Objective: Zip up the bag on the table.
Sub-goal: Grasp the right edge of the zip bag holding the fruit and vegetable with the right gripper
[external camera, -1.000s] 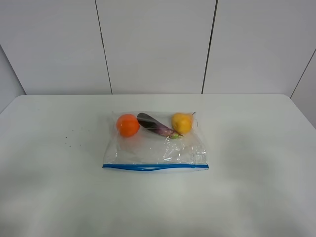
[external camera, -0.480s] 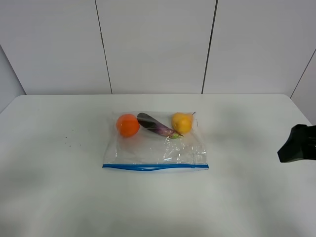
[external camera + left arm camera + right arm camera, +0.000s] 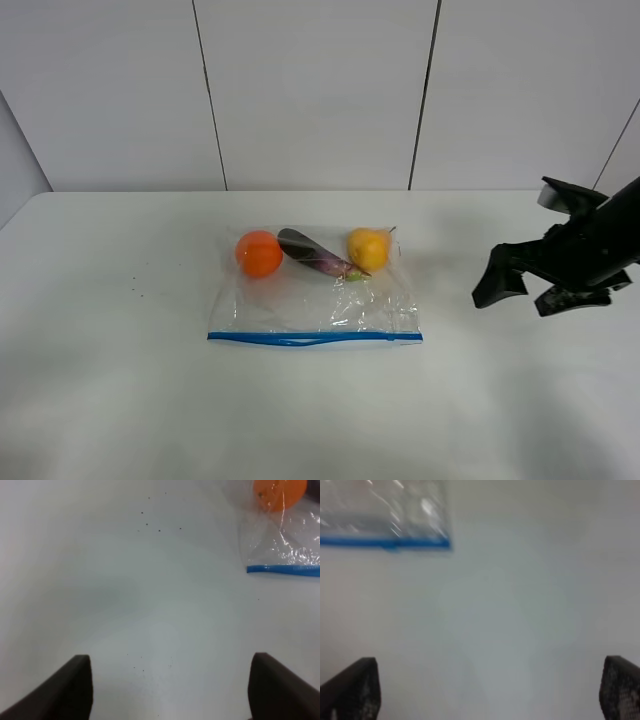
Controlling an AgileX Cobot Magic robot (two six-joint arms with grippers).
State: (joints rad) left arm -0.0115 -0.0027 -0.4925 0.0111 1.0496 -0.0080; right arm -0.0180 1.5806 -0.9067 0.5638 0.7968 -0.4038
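The clear bag (image 3: 330, 300) lies flat in the middle of the white table (image 3: 110, 400). Its blue zipper strip (image 3: 315, 338) runs along the near edge. Inside, at the far side, are an orange (image 3: 259, 253), a purple eggplant (image 3: 313, 253) and a yellow pear (image 3: 367, 248). My right gripper (image 3: 522, 291) hovers open to the right of the bag, apart from it. In the right wrist view the right gripper (image 3: 487, 690) is wide open over bare table, with the bag's corner (image 3: 395, 515) blurred ahead. The left gripper (image 3: 170, 692) is open and empty, and the bag's corner (image 3: 280, 545) and the orange (image 3: 280, 491) show ahead of it.
White wall panels (image 3: 320, 90) rise behind the table's far edge. A few dark specks (image 3: 140, 290) mark the tabletop left of the bag. Bare tabletop surrounds the bag on all sides.
The right arm has come in from the right edge of the exterior view and moved left toward the bag. The bag has not moved.
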